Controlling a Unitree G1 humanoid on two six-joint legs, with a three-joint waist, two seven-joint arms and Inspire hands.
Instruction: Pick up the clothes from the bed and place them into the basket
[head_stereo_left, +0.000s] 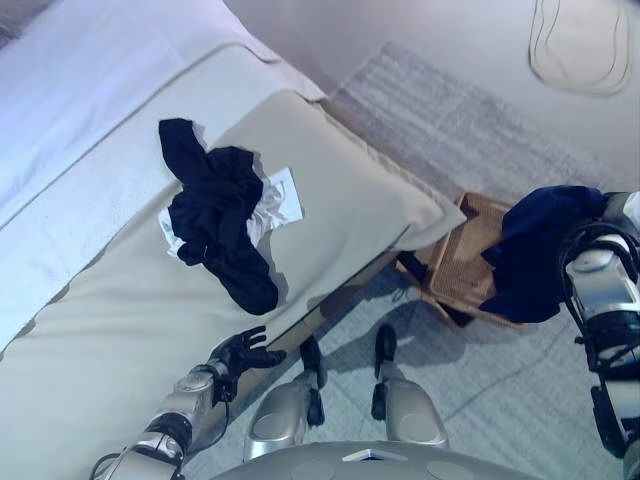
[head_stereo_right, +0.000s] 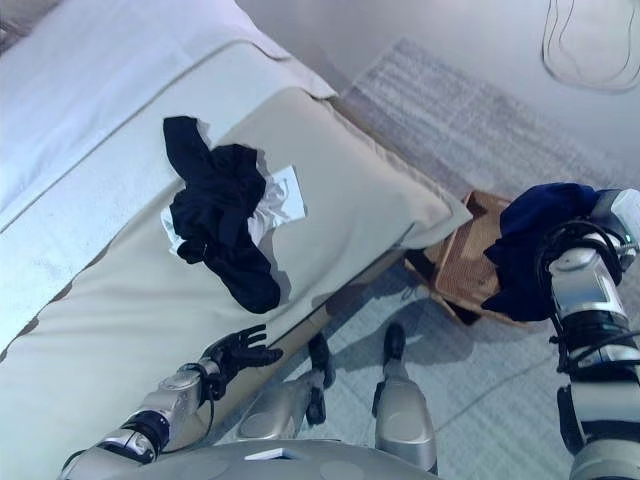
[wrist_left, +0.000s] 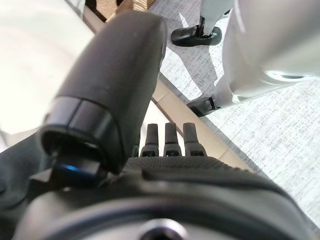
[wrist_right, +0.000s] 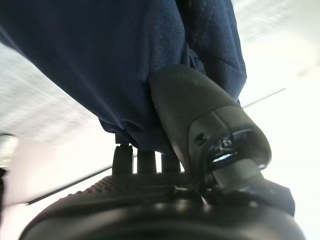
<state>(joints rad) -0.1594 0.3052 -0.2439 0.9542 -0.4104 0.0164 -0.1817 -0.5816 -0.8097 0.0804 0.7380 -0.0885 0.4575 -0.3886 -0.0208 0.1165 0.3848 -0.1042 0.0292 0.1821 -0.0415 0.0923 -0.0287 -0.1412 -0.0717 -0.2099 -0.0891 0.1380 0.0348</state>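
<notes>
The right hand (wrist_right: 200, 150) has its fingers and thumb curled into a navy garment (head_stereo_left: 540, 250) that hangs over the wicker basket (head_stereo_left: 462, 262) on the floor just below it. The left hand (head_stereo_left: 243, 352), fingers relaxed and holding nothing, rests at the bed (head_stereo_left: 340, 190) edge. Beyond it a dark clothes pile (head_stereo_left: 215, 215) lies on a white piece (head_stereo_left: 282, 200). Grey rug (head_stereo_left: 450, 120) lies beyond the basket.
</notes>
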